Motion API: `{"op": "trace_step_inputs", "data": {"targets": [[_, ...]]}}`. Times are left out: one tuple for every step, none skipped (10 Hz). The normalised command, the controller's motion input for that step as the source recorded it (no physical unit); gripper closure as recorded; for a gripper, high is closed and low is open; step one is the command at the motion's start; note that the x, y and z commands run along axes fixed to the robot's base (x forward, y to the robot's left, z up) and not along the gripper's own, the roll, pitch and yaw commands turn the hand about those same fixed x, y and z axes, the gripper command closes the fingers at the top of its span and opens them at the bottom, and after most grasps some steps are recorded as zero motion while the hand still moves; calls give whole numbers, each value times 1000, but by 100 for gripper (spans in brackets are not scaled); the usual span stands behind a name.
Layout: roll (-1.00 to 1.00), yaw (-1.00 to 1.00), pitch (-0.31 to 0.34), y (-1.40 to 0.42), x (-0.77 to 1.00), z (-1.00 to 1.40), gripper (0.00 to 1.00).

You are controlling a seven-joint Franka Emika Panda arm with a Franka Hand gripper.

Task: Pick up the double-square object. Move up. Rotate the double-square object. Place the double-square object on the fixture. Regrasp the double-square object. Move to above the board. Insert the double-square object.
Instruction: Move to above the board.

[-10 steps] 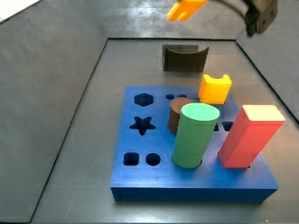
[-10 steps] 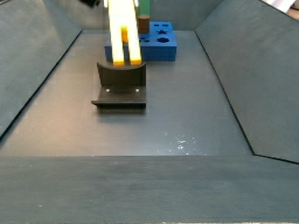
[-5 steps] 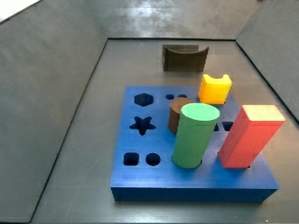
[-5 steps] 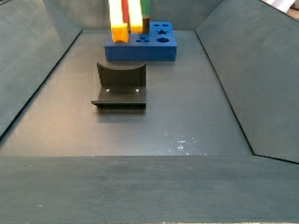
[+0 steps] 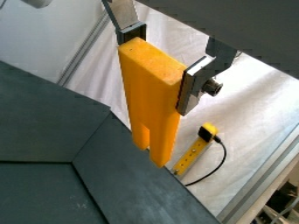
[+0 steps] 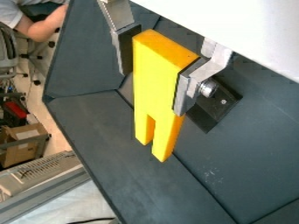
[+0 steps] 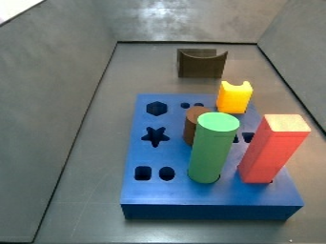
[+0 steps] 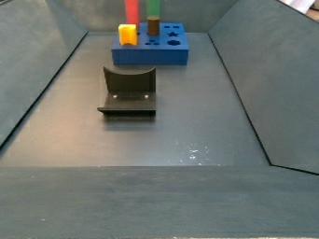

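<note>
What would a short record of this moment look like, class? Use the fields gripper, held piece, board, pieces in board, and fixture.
gripper: gripper out of both side views; seen only in both wrist views
held piece: double-square object, yellow, clamped between the fingers, forked end hanging free
board: blue board on the floor
pieces in board: green cylinder, red block, yellow piece, brown piece
fixture: fixture stands bare, apart from the board

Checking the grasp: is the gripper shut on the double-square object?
Yes. In both wrist views the gripper clamps the double-square object, out of both side views.
</note>
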Motion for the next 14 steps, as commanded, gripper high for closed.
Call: {"op": "trace_step_inputs", "data": {"targets": [[-44,49,109,-21,7,175,100],[-1000,-125,-50,-1000,-474,3,100],[-1000,-122,-52,-1000,-473,5,100],[-1000,-123,-66,-1000,-501,27,100],[-1000,-130,-68,-1000,-530,8,100],[-1000,-139,-66,-1000,-548,21,100],[-1000,-143,-64,-1000,-558,21,100],[-1000,-152,-53,-953,-569,14,100],[-1000,-154,-49,-740,-461,16,100],[-1000,-155,-40,-347,-261,1,100],[-1000,-151,-33,-177,-159,1,100],[-1000,-145,-28,-73,-109,4,100],[-1000,-139,-34,-30,-85,-6,100],[-768,-94,-28,5,-65,-2,100]]}}
